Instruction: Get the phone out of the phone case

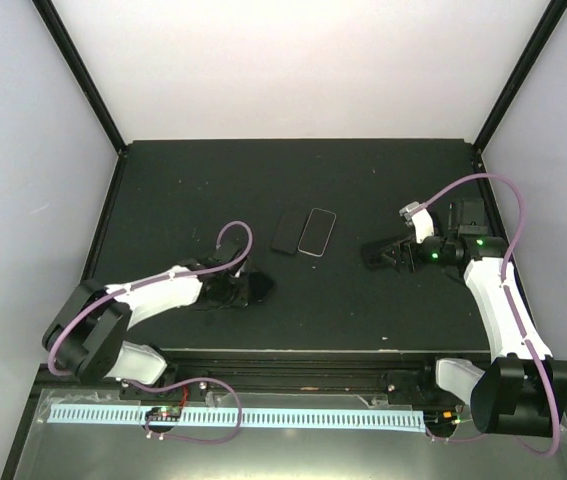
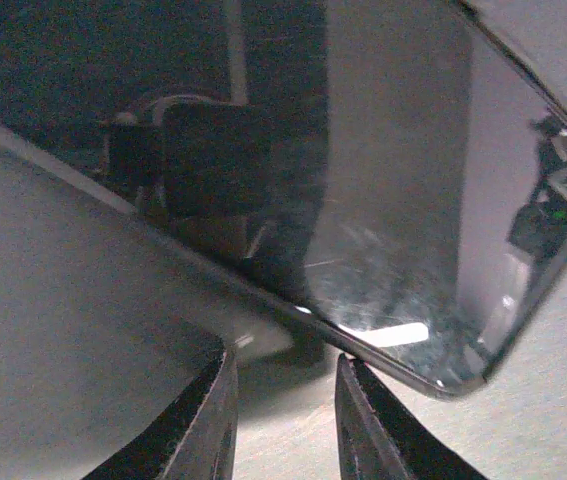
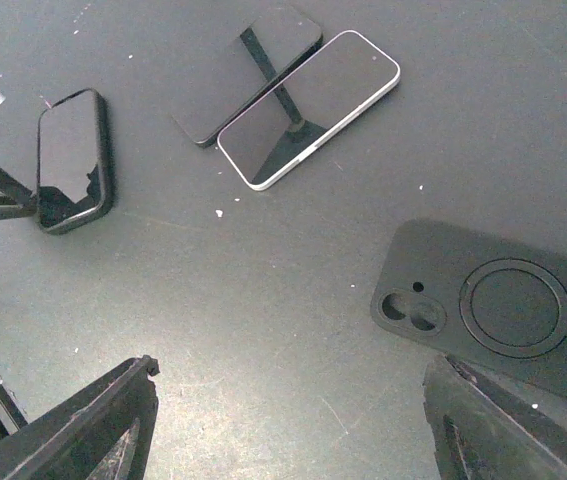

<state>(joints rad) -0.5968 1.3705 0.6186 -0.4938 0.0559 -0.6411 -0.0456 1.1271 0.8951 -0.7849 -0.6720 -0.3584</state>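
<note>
Closest in the left wrist view, the left gripper (image 2: 285, 368) has its two fingers (image 2: 213, 420) drawn near each other, with a narrow strip of bare table between them. Just beyond the tips runs the edge of a phone (image 2: 363, 200); whether the fingers actually pinch it I cannot tell.

The phone lies screen up on the table (image 1: 383, 180), left of centre. Its glass is glossy black, finely scratched, and mirrors the arm and a bright light; its corners are rounded and its rim is thick and black. The rim looks like a case, though I cannot be sure. In the left wrist view its long edge slants from upper left to lower right; in the right wrist view its long axis stands up and down the picture.

Near the middle of the table lie two more phones, a dark phone (image 3: 248, 70) and a silver-edged phone (image 3: 308, 110). They are side by side, touching along their long edges and parallel; both slant from lower left to upper right in the right wrist view.

The right gripper (image 3: 291, 375) is wide open and holds nothing. Just beside its right finger lies one empty phone case (image 3: 493, 310), matt black and back up. Its camera cut-outs are at the left end and a round ring sits mid-back; its long axis runs roughly across that picture and off the right edge.

That makes three phones and one loose case.
</note>
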